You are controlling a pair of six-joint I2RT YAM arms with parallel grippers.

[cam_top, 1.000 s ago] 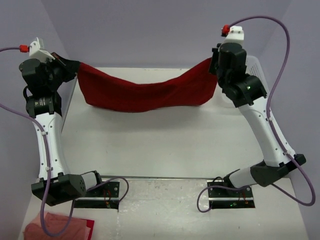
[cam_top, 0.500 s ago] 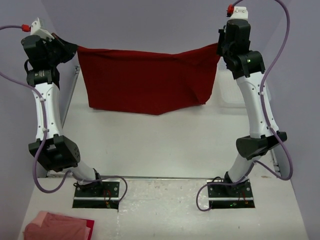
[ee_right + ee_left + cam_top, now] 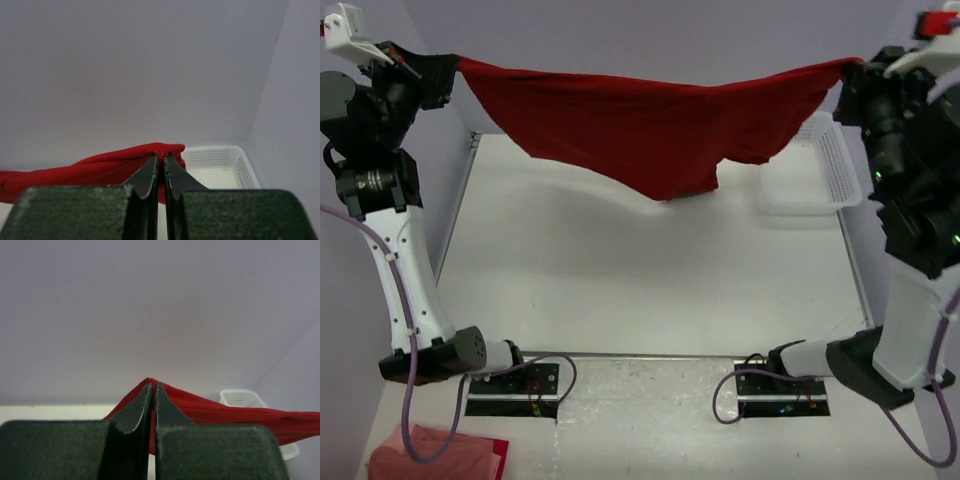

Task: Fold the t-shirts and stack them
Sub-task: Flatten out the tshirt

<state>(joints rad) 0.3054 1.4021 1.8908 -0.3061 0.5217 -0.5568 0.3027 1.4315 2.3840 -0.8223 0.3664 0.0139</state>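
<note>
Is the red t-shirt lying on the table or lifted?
Lifted. The red t-shirt hangs stretched between the left hand and the right hand, sagging in the middle, above the table.

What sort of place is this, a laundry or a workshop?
Probably a robot test booth, not a laundry: plain walls box in a white table, left arm and right arm are bolted at its edge, and one red t-shirt hangs between them.

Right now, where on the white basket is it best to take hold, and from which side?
Probably the near rim of the basket, from above: it sits upright with its top open, so one finger can go inside the thin mesh wall and one outside. The red t-shirt hides its far left corner.
</note>
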